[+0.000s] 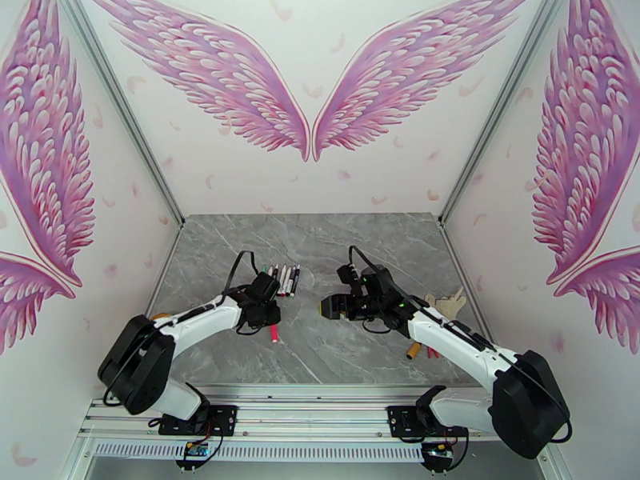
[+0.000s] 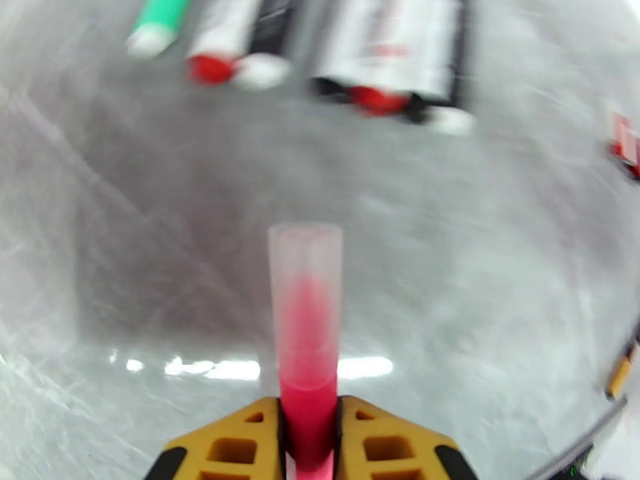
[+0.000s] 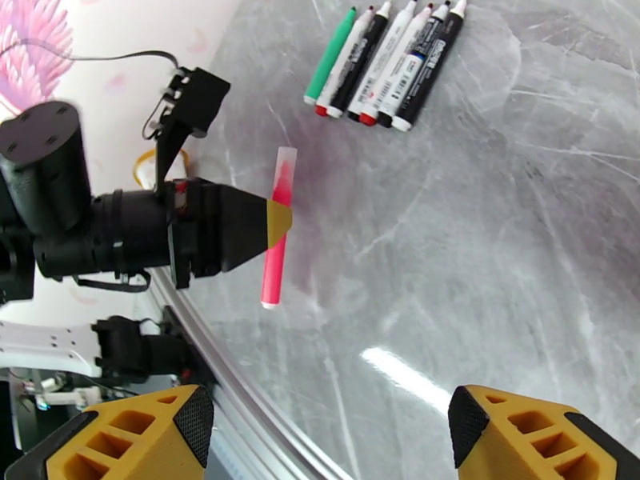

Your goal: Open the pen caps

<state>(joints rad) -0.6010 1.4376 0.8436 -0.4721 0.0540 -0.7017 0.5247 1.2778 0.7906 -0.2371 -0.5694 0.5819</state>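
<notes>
Eight pens (image 3: 390, 66) in all: seven in a row, plus one pink pen (image 3: 273, 274).

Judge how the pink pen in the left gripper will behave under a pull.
Probably stiff: the pink pen juts straight from the left gripper without sagging. Likely light, held by a narrow pinch. Its round, smooth barrel may slip or twist in that grip.

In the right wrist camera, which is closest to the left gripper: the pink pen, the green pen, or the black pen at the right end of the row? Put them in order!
1. pink pen: clamped in the left gripper itself.
2. green pen: lying at the left end of the row, on the side closer to the gripper.
3. black pen: lying at the right end of the row.
</notes>
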